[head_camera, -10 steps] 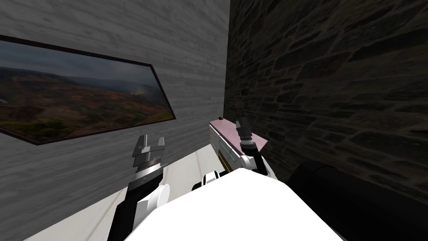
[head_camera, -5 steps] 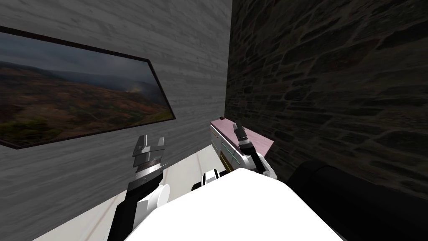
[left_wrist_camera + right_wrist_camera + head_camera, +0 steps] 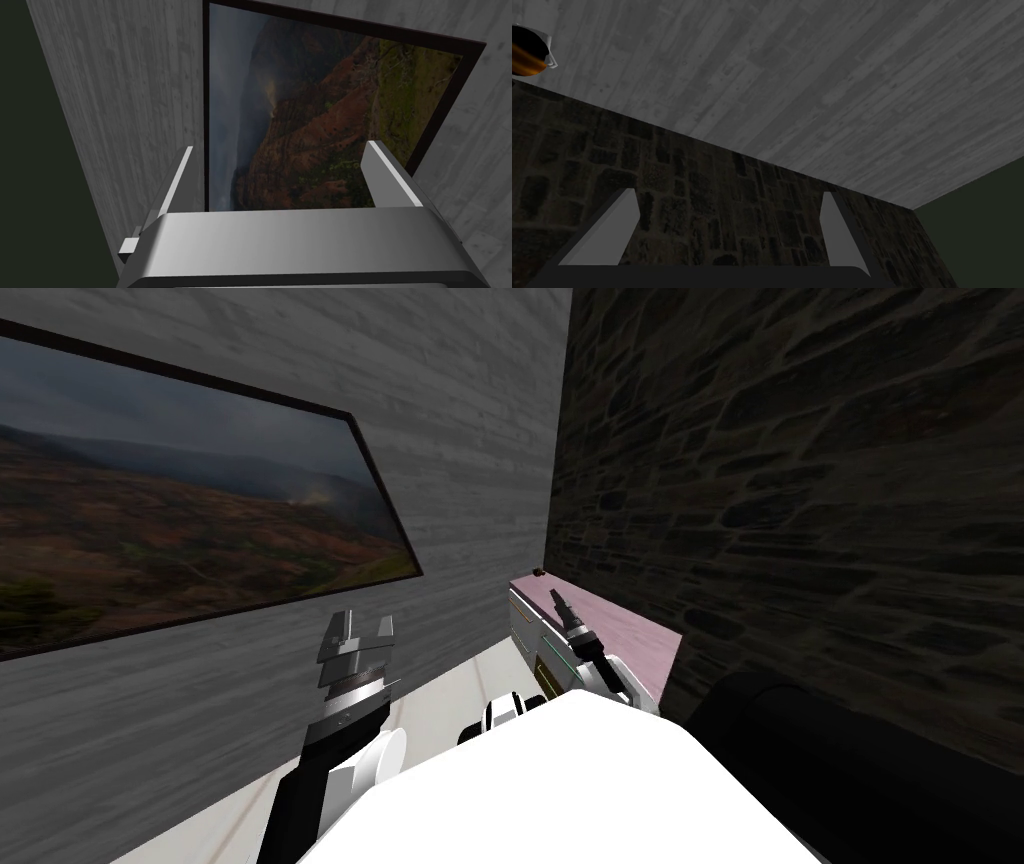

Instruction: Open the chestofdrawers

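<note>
You're looking into a home — a framed landscape picture (image 3: 190, 508) is hanging at ten o'clock, a pink-topped chest of drawers (image 3: 636, 638) sitting at one o'clock.

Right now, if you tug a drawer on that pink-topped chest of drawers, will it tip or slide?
Probably not: the chest of drawers looks boxy, set in the corner by the stone wall, so it is likely heavy and stable. Its stacked drawer fronts suggest a drawer slides straight out. The right gripper, fingers open above the pink top, grips nothing yet.
</note>
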Robot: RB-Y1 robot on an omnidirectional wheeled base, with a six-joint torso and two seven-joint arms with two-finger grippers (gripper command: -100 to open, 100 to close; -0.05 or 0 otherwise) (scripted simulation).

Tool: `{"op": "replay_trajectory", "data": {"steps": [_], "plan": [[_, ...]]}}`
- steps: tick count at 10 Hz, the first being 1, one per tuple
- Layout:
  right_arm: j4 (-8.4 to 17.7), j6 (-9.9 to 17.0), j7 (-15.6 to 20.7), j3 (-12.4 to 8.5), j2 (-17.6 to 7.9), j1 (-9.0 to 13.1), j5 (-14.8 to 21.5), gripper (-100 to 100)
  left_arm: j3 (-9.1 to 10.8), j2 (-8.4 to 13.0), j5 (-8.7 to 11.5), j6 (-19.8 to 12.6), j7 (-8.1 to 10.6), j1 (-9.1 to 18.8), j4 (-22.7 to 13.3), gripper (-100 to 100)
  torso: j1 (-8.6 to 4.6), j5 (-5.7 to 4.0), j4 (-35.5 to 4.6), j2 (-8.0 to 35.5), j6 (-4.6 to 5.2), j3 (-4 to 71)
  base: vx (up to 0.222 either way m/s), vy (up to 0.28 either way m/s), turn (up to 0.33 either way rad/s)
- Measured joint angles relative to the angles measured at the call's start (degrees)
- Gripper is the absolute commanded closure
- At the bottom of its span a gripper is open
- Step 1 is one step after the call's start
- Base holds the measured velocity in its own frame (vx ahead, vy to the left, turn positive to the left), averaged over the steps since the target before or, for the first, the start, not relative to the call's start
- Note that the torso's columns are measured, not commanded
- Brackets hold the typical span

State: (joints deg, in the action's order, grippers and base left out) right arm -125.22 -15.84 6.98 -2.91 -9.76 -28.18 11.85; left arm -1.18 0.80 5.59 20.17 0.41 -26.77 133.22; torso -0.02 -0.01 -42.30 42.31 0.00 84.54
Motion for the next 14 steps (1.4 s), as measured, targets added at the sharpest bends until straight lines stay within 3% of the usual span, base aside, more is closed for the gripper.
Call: {"op": "replay_trajectory", "data": {"steps": [4,10,14], "plan": [[3.93,6.4,1.59,-0.45,-2.64,0.86,4.43,-100,0.0,0.0,0.0,0.0,0.0,0.0,0.0,0,0.06,0.01,0.01,-0.01,-0.01,0.01,0.111,0.069,-0.001],[12.14,12.91,6.03,0.37,-2.83,1.3,12.45,-100,0.0,0.0,0.0,0.0,0.0,0.0,0.0,0,0.07,0.02,0.01,-0.01,0.0,0.02,0.103,0.076,0.004],[14.51,18.91,6.68,0.19,-5.71,2.01,14.91,-100,0.0,0.0,0.0,0.0,0.0,0.01,0.0,0,0.03,0.02,0.03,-0.07,0.0,0.06,0.082,0.063,0.01]]}}
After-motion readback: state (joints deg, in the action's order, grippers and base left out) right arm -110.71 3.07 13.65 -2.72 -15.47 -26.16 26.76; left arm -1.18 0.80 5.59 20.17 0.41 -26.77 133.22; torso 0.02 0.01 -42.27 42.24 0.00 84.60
